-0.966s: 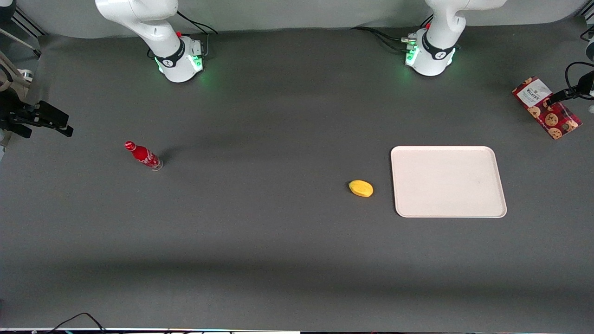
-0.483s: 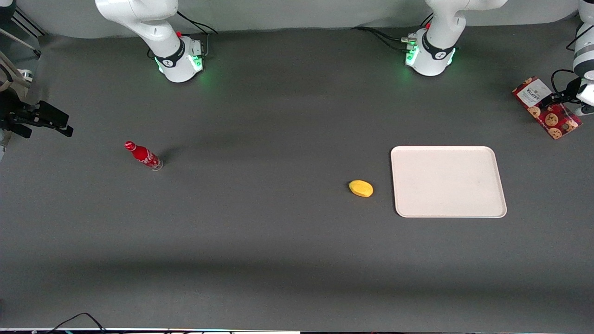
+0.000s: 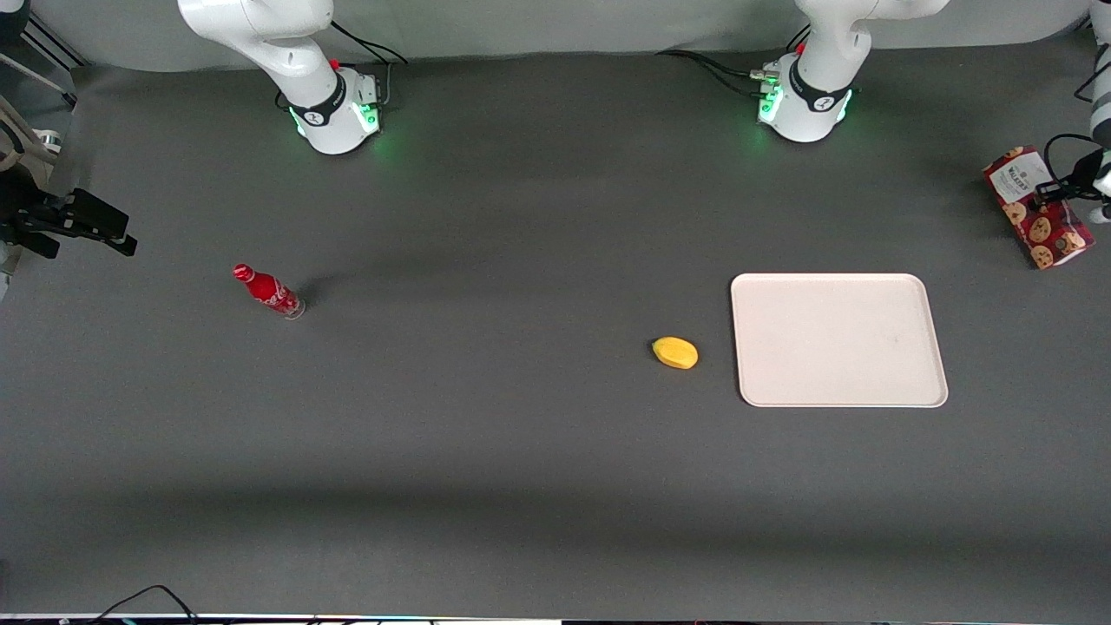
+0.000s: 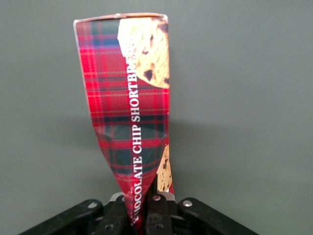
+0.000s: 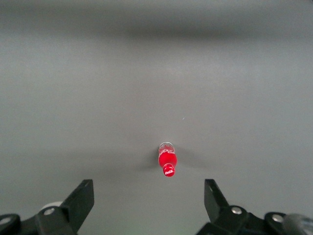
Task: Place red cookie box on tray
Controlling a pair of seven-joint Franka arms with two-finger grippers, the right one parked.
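Observation:
The red cookie box (image 3: 1035, 211) is at the working arm's end of the table, farther from the front camera than the tray, tipped up on one long side. My left gripper (image 3: 1048, 193) is shut on it near the white label end. The left wrist view shows the tartan box (image 4: 128, 98) pinched between the fingers of the gripper (image 4: 146, 211) and stretching away over bare table. The cream tray (image 3: 838, 340) lies flat with nothing on it, apart from the box and nearer the camera.
A yellow fruit-like object (image 3: 675, 352) lies just beside the tray, toward the parked arm. A small red soda bottle (image 3: 267, 291) stands toward the parked arm's end of the table and also shows in the right wrist view (image 5: 167, 160).
The box shifted slightly toward the table's end, with the gripper closed on it.

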